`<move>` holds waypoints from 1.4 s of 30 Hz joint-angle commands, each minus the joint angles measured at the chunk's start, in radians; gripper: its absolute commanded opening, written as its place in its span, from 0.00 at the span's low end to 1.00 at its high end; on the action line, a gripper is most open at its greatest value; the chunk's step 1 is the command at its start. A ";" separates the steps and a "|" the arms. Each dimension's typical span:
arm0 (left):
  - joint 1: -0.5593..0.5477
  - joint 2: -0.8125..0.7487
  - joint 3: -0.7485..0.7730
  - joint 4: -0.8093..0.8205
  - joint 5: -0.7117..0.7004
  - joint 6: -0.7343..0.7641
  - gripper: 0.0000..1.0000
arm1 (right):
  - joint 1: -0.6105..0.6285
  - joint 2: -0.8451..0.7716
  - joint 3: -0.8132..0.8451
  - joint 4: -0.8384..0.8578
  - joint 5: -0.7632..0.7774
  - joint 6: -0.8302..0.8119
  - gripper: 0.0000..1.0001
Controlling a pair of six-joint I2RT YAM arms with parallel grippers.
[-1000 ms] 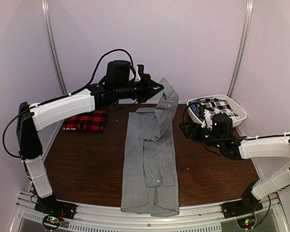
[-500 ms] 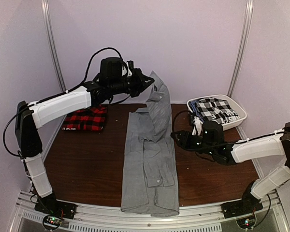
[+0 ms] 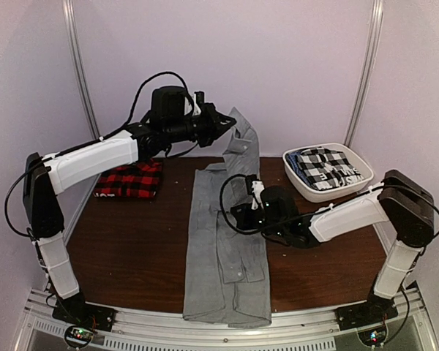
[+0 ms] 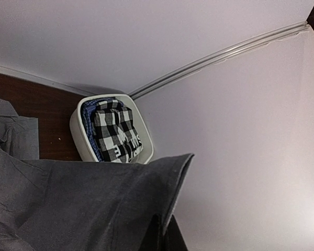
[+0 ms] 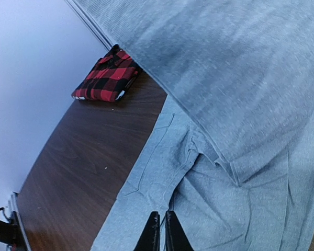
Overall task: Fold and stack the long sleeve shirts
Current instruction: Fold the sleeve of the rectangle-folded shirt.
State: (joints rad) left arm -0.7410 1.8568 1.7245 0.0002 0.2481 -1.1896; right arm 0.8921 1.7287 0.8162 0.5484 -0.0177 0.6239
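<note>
**Top external view: left gripper on the grey shirt, one corner lifted**

I see the grey shirt (image 3: 223, 248) lying lengthwise down the middle of the tabletop (image 3: 132, 248). It runs from near the far edge to the near edge, where its hem hangs slightly over. A sleeve is folded in along its right half. The far right part of the shirt is raised off the wood in a tall, narrow peak.

The left gripper (image 3: 227, 126) is high above the far edge with its jaws closed on that raised cloth. In the left wrist view, grey fabric drapes away from the dark fingertips.

The right gripper (image 3: 239, 216) is low over the shirt's right side, about halfway along its length. In the right wrist view its fingers (image 5: 153, 230) are drawn almost together. Only a thin sliver of grey cloth shows between them, and I read it as closing above the fabric.

The red plaid shirt (image 3: 129, 181) sits folded in the far left corner of the tabletop, well apart from the grey one. A white basket (image 3: 316, 192) in the far right corner holds a black-and-white checked cloth (image 3: 325, 164).
</note>
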 commanded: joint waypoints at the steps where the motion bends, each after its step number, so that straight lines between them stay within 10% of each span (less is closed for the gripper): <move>1: 0.005 -0.001 0.039 0.051 0.043 -0.007 0.00 | 0.047 0.094 0.092 -0.068 0.205 -0.133 0.04; 22: 0.008 -0.004 0.091 -0.052 0.062 0.043 0.00 | 0.101 0.451 0.532 -0.413 0.830 -0.292 0.00; 42: 0.039 -0.134 -0.161 -0.040 -0.046 0.069 0.00 | 0.096 0.171 0.114 -0.190 0.604 -0.125 0.03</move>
State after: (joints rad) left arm -0.7132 1.7996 1.6096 -0.0795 0.2531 -1.1458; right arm 0.9913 1.9728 1.0016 0.2359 0.7044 0.4782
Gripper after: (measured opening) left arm 0.015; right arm 0.020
